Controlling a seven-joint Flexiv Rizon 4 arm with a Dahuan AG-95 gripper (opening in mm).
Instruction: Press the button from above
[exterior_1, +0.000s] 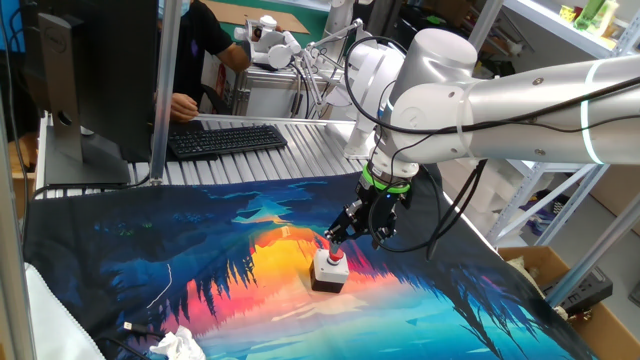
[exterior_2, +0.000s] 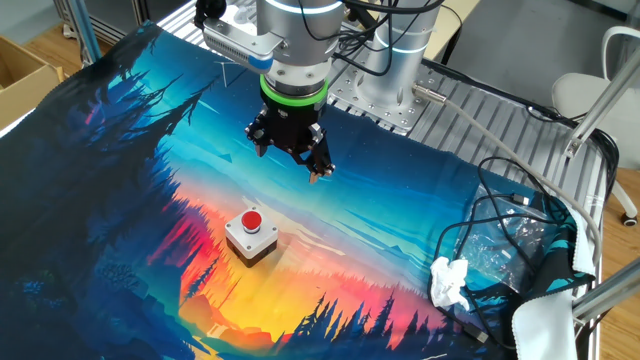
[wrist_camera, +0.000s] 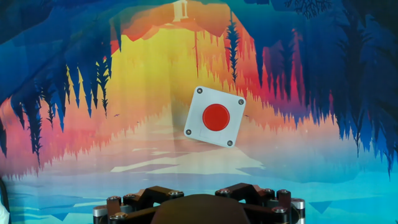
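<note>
— Where is the button (exterior_2: 251, 221)?

— It sits on the bright cloth (exterior_2: 120, 180) that covers the table, about in the middle, on the orange and yellow part. It has a round red cap on a light grey box (wrist_camera: 215, 116) with a dark bottom. From the hand view the box looks turned a bit, with a small screw at each corner.

— And the robot's claw (exterior_2: 315, 172)?

— It hangs in the air above the cloth, apart from the button. It is not touching it. The claw is a little toward the metal edge of the table, where the arm (exterior_1: 520, 100) stands.

— Is the claw open or closed?

— It is open. The tips are spread apart.

— What else is there?

— A crumpled white tissue (exterior_2: 449, 282) and some black cables (exterior_2: 510, 215) lie near one corner. A black keyboard (exterior_1: 226, 139) sits on the far metal edge.
</note>
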